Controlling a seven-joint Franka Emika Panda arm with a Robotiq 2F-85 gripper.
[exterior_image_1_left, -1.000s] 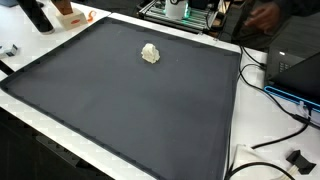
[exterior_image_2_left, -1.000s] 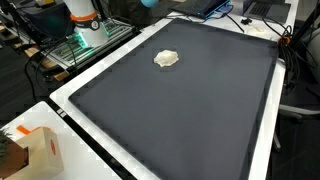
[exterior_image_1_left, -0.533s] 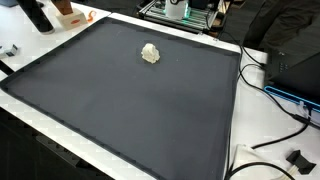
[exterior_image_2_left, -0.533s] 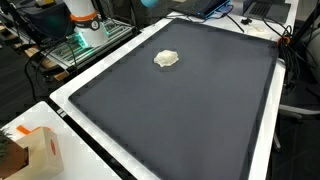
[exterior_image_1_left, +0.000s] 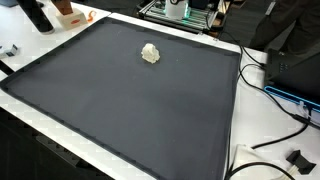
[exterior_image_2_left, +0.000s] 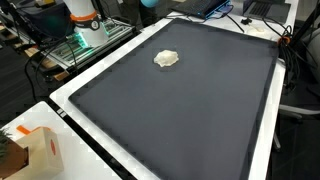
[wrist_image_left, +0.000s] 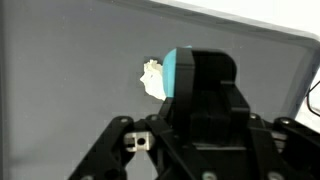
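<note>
1. Lying on a dark grey mat, in the upper part of both exterior views and well in from every edge: a small whitish lump, crumpled, matte, irregular in outline. Too small to tell the material.
2. Spreading flat and smooth, rectangular, with a thin darker border; resting on a white table that shows as a pale, hard strip around it.
3. Filling the lower middle of the wrist view: the gripper, black and blocky, with angled linkage bars to either side and a rounded teal object held in its fingers.
4. Covering the right side of the whitish lump in that view, so only a ragged pale edge shows beside the teal object. Cannot tell whether touching or apart.
5. Hiding its own fingertips behind the black body; cannot tell how far the fingers are spread or closed, though the teal object is most likely between them.
6. Curling loosely over the white table beside the mat: thin black cables, running out of frame.
7. Standing off the mat at a lower corner of an exterior view: a brown cardboard box, cut off by the frame edge.
</note>
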